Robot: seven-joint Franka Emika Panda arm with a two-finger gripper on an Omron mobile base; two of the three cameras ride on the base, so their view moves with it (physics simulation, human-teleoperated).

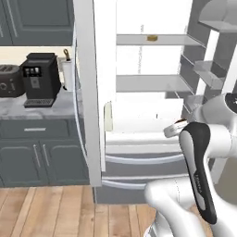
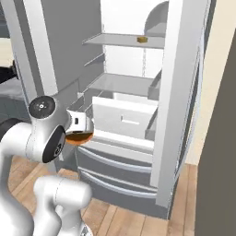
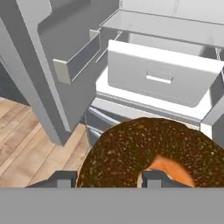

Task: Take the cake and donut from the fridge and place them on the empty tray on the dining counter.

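Donut glaze crowds my hand camera, dark brown with an orange-tan patch, and my jaws are clamped on it, one finger tip outside the ring at its left, the other in its hole. From the right base camera I see the donut held just outside the open fridge, above its bottom drawers. Well above and beyond the jaws, the cake sits on the top shelf.

Even, flat rendered light; the fridge interior glows near-white and washed out, shadows faint, edges slightly soft, no glare.
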